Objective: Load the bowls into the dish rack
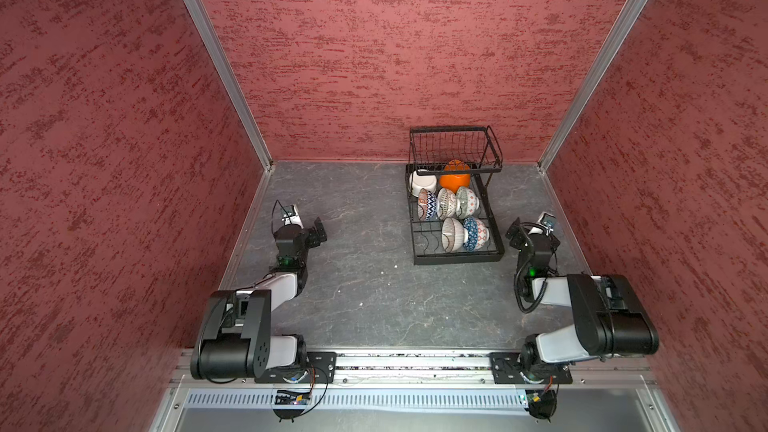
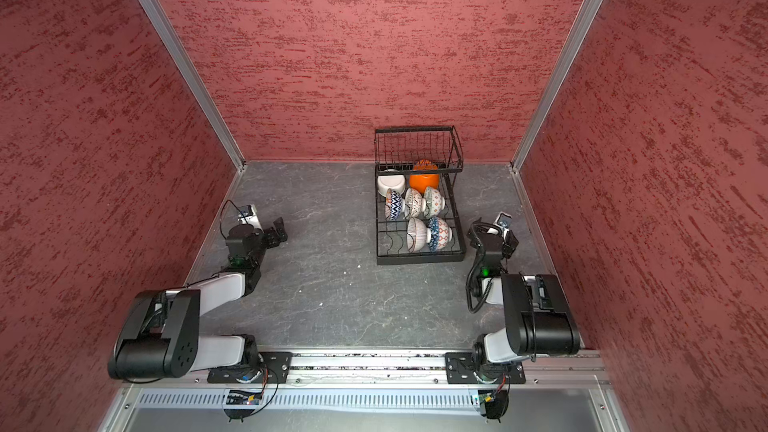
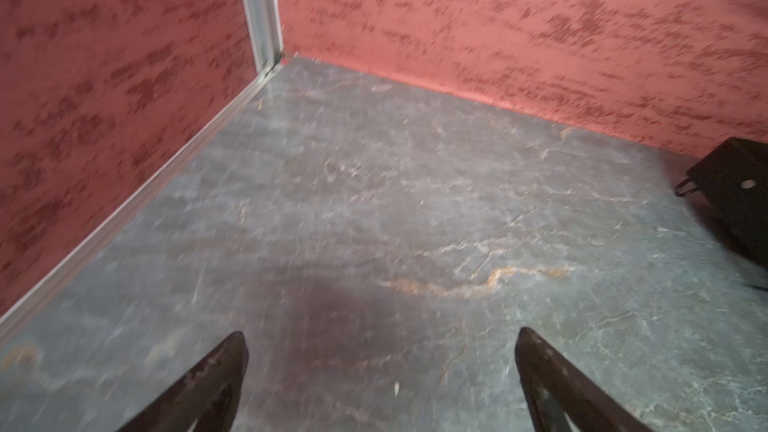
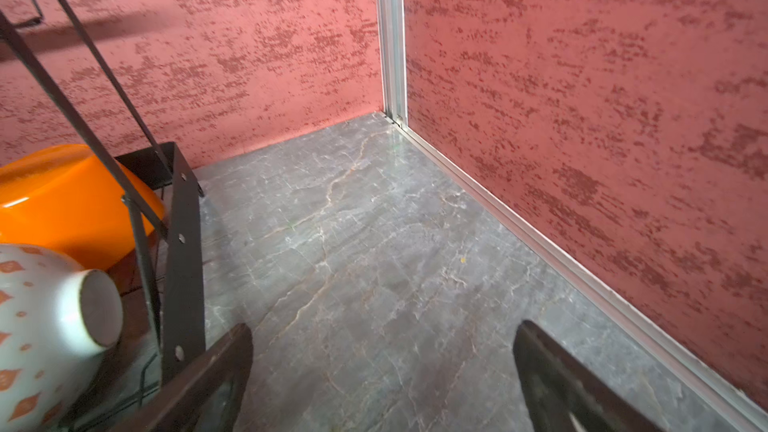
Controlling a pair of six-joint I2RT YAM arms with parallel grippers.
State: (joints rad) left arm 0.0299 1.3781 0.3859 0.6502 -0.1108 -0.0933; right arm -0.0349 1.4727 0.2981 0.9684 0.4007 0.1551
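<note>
No legible text, labels, brands or numbers in any view.

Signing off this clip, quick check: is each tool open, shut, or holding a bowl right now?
Left tool: open, holding nothing.
Right tool: open, holding nothing.

A lab test booth: red textured panels (image 1: 415,56) in aluminium framing (image 1: 220,61), robot arms (image 1: 232,326) on a rail (image 1: 411,363)
</note>
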